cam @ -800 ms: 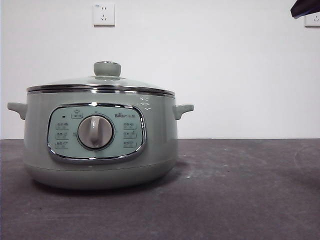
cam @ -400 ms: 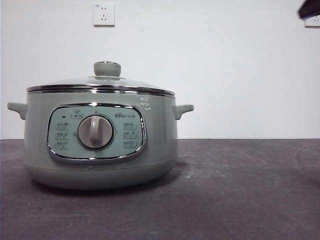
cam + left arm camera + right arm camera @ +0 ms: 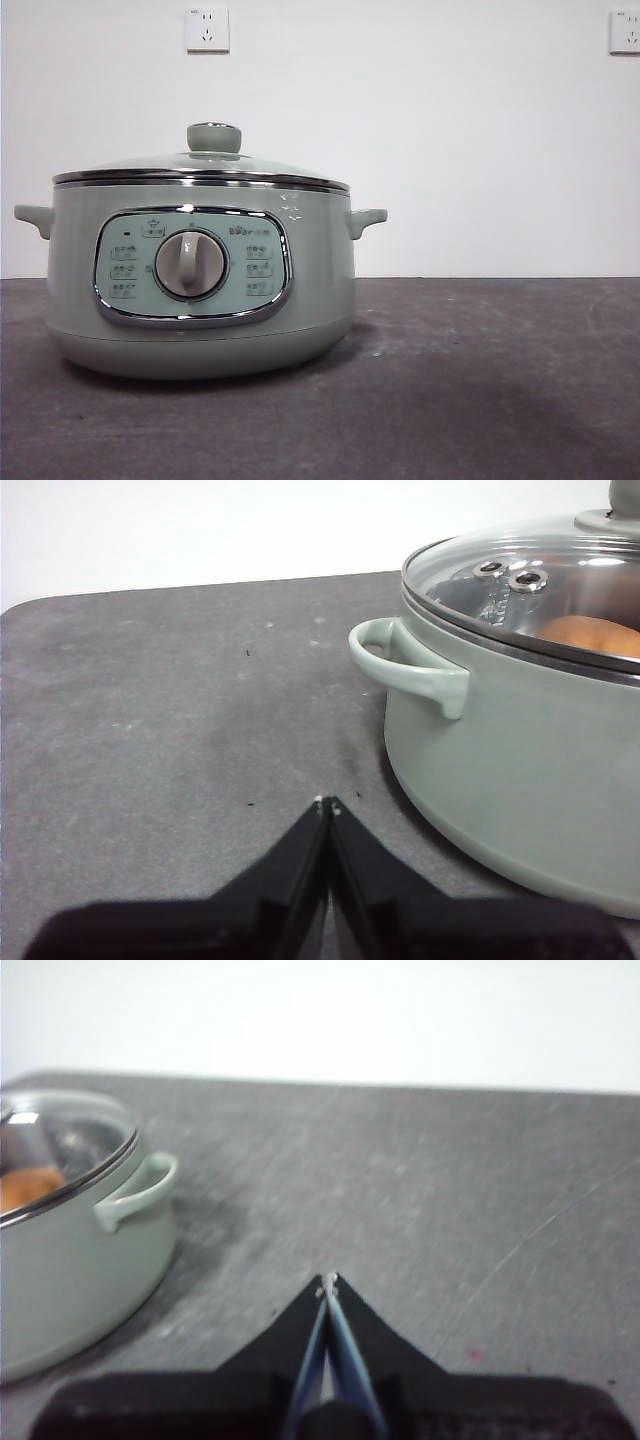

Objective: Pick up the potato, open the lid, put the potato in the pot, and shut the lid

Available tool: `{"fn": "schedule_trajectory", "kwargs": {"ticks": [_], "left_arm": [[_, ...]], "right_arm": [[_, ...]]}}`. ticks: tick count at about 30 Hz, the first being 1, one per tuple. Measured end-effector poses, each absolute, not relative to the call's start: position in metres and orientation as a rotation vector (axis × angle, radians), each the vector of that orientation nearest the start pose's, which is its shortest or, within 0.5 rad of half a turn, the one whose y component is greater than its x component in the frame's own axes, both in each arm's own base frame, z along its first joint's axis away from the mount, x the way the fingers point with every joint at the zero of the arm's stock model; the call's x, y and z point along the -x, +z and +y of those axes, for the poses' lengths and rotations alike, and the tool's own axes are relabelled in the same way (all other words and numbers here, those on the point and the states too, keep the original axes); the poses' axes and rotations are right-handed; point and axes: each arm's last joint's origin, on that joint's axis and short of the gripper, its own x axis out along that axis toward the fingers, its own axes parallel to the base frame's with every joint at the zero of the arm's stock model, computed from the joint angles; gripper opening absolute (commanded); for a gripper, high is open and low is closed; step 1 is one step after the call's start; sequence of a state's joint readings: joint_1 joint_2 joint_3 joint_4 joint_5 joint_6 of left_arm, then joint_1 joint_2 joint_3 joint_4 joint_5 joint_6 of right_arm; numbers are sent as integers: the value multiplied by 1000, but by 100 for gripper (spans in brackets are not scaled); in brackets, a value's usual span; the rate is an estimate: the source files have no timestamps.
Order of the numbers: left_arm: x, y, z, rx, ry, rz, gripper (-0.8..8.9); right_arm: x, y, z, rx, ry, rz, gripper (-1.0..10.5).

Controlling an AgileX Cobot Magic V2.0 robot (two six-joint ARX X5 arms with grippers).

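Front view gives you the pot point(image 3: 200, 290) on the dark table point(image 3: 480, 380), the lid point(image 3: 200, 170) seated flat on its rim with the knob point(image 3: 214, 137) upright on top. You have bare tabletop on the side away from the pot, running to the white wall point(image 3: 450, 140). Through the glass you see the potato point(image 3: 592, 635) inside the pot. Your left gripper point(image 3: 327, 805) hangs above the table beside one side handle point(image 3: 405, 665), jaws pressed together, holding nothing. Your right gripper point(image 3: 328, 1282) sits well apart from the other handle point(image 3: 140, 1192), jaws likewise closed and empty.
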State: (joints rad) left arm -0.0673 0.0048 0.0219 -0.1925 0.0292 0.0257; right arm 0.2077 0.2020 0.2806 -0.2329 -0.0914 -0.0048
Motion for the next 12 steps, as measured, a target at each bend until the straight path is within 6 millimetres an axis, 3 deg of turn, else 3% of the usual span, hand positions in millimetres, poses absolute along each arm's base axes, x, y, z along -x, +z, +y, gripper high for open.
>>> {"fn": "schedule_trajectory", "kwargs": {"ticks": [7,12], "left_arm": [[-95,152,-7,-29,-99,174,-4],[-95,152,-7,-29,-99,174,-3]], "right_arm": [[-93,178,13,12,216,95,1],[-93,165,13,12,214,101,1]]}}
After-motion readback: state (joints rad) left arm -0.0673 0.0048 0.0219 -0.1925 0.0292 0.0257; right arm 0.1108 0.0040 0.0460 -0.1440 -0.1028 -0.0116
